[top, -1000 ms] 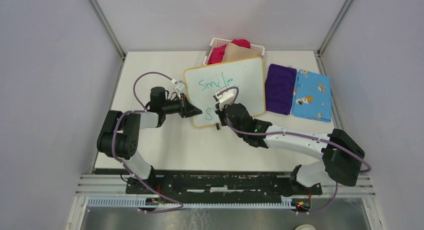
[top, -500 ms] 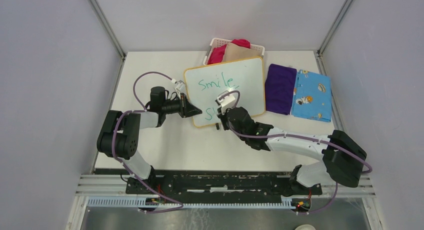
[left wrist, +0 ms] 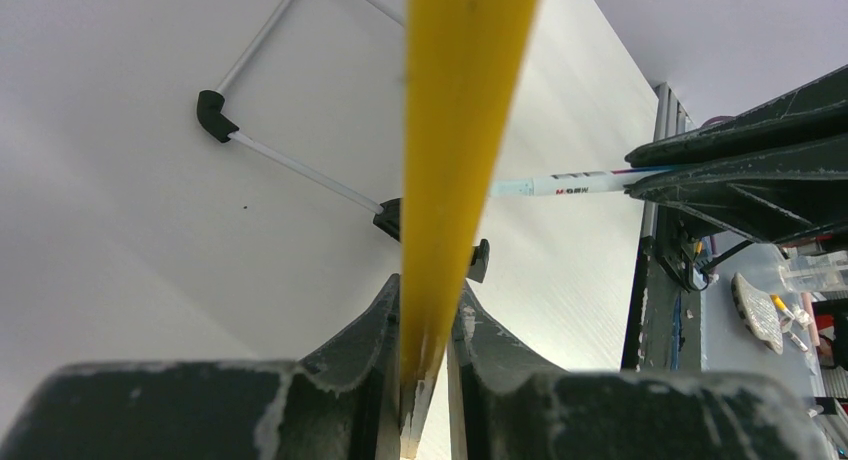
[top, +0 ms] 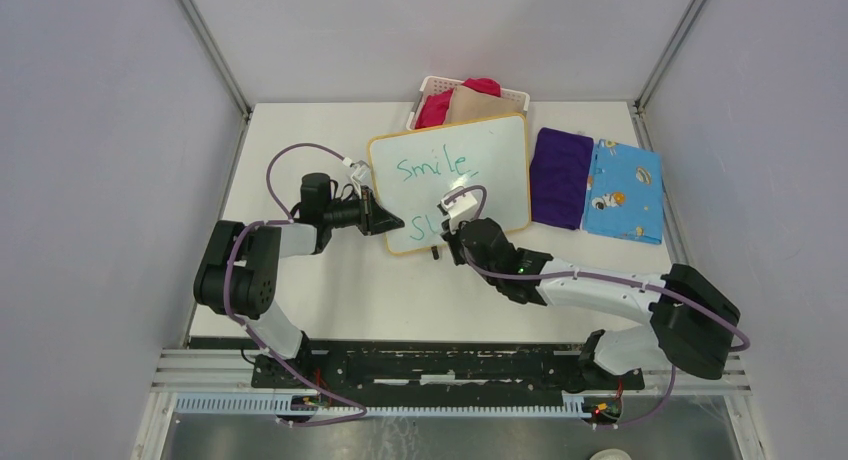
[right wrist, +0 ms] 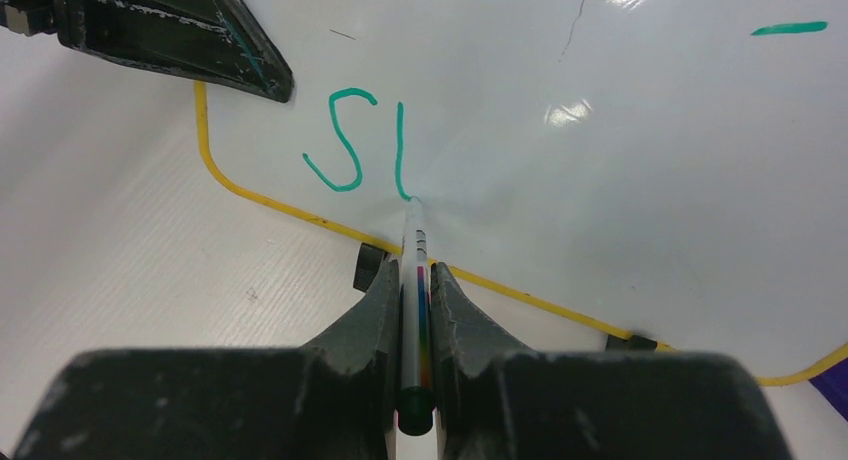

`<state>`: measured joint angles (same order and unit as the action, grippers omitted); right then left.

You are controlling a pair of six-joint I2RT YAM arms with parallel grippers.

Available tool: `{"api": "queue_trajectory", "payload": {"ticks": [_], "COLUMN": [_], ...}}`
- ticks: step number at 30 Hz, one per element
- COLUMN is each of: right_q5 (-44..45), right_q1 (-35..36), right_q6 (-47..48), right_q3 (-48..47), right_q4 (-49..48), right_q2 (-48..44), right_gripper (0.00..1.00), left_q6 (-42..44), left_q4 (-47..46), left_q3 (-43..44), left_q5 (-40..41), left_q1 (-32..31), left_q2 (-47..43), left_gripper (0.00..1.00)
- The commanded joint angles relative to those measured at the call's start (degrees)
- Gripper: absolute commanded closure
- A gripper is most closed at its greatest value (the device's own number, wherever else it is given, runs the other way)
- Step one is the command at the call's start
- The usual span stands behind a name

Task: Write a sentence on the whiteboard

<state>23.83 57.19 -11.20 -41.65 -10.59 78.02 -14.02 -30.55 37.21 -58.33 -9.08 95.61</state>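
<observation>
The whiteboard [top: 490, 170] with a yellow-orange frame stands tilted on the table. Green marker writing on it reads "Smile," [top: 432, 166], with "S" and one upright stroke [right wrist: 345, 145] beneath it. My left gripper [top: 393, 222] is shut on the board's left edge, whose yellow frame [left wrist: 455, 130] runs up between its jaws. My right gripper [top: 447, 232] is shut on a white marker [right wrist: 415, 280]. The marker tip touches the board at the bottom of the stroke. The marker also shows in the left wrist view [left wrist: 570, 183].
A white slotted basket [top: 432, 87] with red and tan cloths stands behind the board. A purple cloth [top: 560, 177] and a blue patterned cloth [top: 624, 191] lie to its right. The board's black foot [right wrist: 369, 267] sits by the marker.
My right gripper has moved slightly right and toward the board's near edge while drawing the upright stroke after the "S". The left gripper has not moved.
</observation>
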Motion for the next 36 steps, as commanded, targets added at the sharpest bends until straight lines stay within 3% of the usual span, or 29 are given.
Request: {"api": "queue_trajectory", "payload": {"ticks": [1, 8, 13, 36], "right_q5": [3.2, 0.2, 2.7, 1.6], "right_q1": [-2.0, -2.1, -2.3, -3.5], "right_q6": [-0.2, 0.9, 1.5, 1.3], "right_q3": [0.2, 0.5, 0.5, -4.0], "right_q4": [0.4, -1.1, -1.5, -0.8], "right_q2": [-2.4, -5.4, -6.9, -2.6], "right_gripper": [1.0, 1.0, 1.0, 1.0], "left_q6": [3.1, 3.1, 3.2, 3.3], "left_q4": [7.2, 7.2, 7.2, 7.3], "left_q3": [-0.2, -0.1, -0.1, 0.0], "left_q5": [5.2, 5.1, 5.2, 5.2], "left_q1": [-1.1, -1.1, -1.1, -1.1], "left_q2": [0.7, 0.8, 0.8, 0.9], "left_gripper": [0.98, 0.98, 0.98, 0.98]}}
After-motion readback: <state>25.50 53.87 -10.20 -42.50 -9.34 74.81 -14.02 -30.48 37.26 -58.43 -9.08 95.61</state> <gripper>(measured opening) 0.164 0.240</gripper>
